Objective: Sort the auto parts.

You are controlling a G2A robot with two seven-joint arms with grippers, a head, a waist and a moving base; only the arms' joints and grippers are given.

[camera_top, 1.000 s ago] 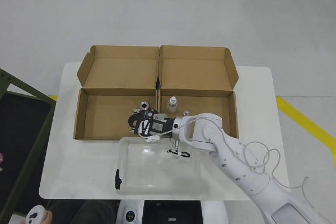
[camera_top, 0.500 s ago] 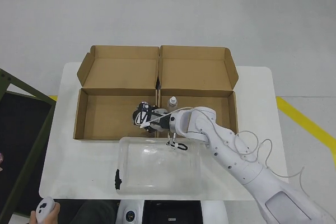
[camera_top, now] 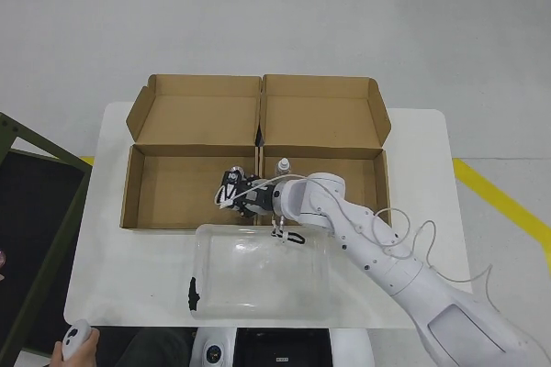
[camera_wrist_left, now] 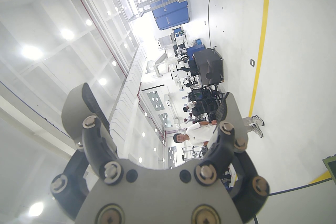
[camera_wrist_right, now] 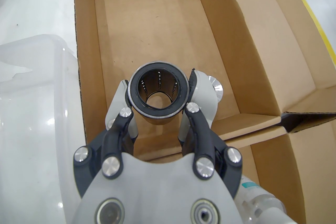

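My right gripper (camera_top: 231, 195) (camera_wrist_right: 158, 95) is shut on a short metal cylinder with a black-rimmed hollow bore, a bearing sleeve (camera_wrist_right: 158, 89). It hangs over the near right corner of the left cardboard box (camera_top: 165, 191) (camera_wrist_right: 157, 25). A silver round-ended part (camera_wrist_right: 216, 86) lies on that box's floor just behind one finger. A small whitish bottle-like part (camera_top: 283, 167) stands in the right cardboard box (camera_top: 349, 179). My left gripper (camera_wrist_left: 153, 107) points up into the room, open, with nothing between its fingers.
A clear plastic bin (camera_top: 257, 280) sits in front of the boxes, with a black part at its left wall. Both boxes' lids stand open at the back.
My right gripper has moved a little lower over the left box, carrying the bearing sleeve with it.
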